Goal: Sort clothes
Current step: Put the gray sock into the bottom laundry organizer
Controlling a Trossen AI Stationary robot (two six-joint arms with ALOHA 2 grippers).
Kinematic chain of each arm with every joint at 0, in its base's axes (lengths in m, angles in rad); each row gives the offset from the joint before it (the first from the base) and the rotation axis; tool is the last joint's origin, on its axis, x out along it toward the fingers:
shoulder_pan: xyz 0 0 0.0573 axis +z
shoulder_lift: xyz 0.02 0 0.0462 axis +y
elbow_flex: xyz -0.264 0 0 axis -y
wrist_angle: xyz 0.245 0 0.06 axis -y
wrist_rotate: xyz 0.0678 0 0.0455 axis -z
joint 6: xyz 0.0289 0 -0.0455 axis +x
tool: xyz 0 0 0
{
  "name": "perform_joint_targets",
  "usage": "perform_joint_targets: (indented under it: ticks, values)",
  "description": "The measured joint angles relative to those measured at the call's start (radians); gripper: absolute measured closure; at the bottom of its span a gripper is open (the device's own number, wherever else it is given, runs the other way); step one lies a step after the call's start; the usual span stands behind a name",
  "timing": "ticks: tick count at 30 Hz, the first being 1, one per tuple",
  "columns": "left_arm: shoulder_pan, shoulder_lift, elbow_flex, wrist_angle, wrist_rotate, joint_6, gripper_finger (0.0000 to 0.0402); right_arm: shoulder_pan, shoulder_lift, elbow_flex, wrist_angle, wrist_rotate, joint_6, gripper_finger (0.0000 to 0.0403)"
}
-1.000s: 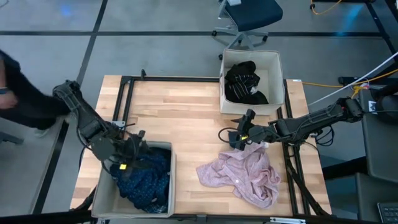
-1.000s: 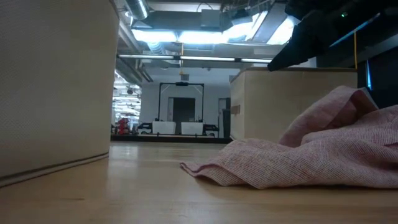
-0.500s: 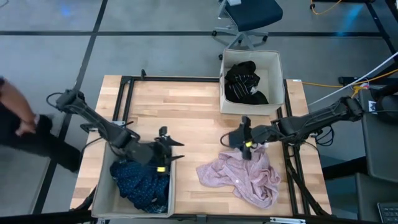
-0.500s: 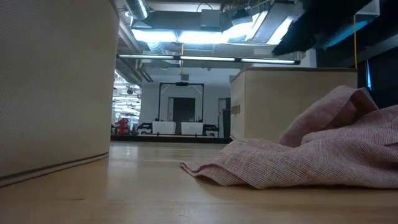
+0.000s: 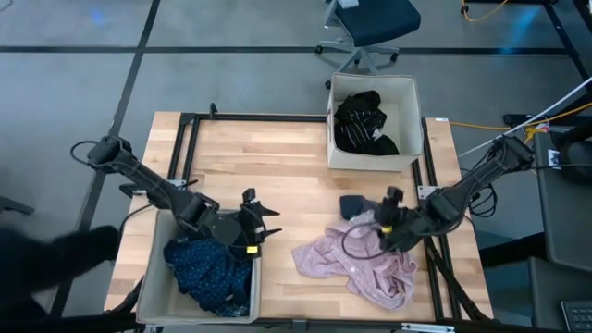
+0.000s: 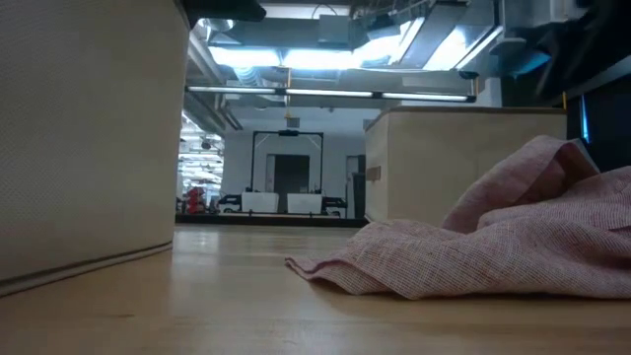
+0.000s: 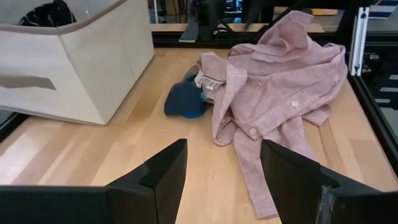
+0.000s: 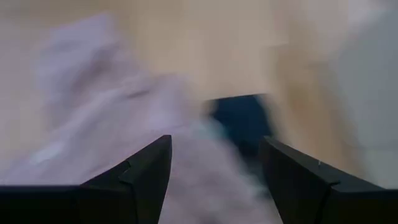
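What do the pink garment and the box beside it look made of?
The pink shirt looks like thin woven cotton or linen, matte, with a fine weave, soft creases and buttons. The beige box looks like stiffened canvas-type fabric: flat matte walls, a bound rim.

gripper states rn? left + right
Left gripper: open, empty, at the right-hand rim of the near fabric box.
Right gripper: open, empty, over the pale pink shirt.

The left hand reaches forward from a bent arm, fingers spread and empty. The right hand points inward from its folded arm, fingers apart.
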Motion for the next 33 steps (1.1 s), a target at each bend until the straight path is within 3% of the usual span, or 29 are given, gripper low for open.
perform_joint_targets:
  ticks: [3, 7, 9, 15, 19, 22, 29, 33]
  values:
    - [0.011, 0.000, 0.000, 0.004, 0.000, 0.000, 0.0208, -0.014, 0.007, -0.041, -0.029, 0.206, 0.089, 0.0159]
    - [0.013, 0.000, -0.009, 0.004, 0.000, -0.018, 0.0208, -0.116, 0.024, -0.118, 0.074, 0.238, 0.065, 0.0159]
    - [0.012, 0.000, -0.015, 0.000, 0.000, -0.025, 0.0208, -0.149, 0.039, -0.163, 0.141, 0.164, 0.009, 0.0159]
    - [0.009, -0.001, -0.037, 0.001, -0.001, -0.058, 0.0208, -0.130, 0.106, -0.256, 0.281, -0.196, -0.063, 0.0159]
    - [0.006, -0.002, -0.041, -0.001, -0.001, -0.067, 0.0208, -0.093, 0.116, -0.250, 0.236, -0.297, 0.002, 0.0159]
    - [0.004, -0.002, -0.041, 0.000, -0.001, -0.058, 0.0208, -0.100, 0.109, -0.208, 0.202, -0.230, 0.011, 0.0159]
    - [0.004, -0.002, -0.042, -0.002, -0.001, -0.060, 0.0208, -0.162, 0.110, -0.137, 0.251, 0.086, -0.144, 0.0159]
    - [0.004, -0.002, -0.042, -0.003, -0.001, -0.065, 0.0208, -0.241, 0.147, -0.150, 0.258, 0.044, -0.188, 0.0159]
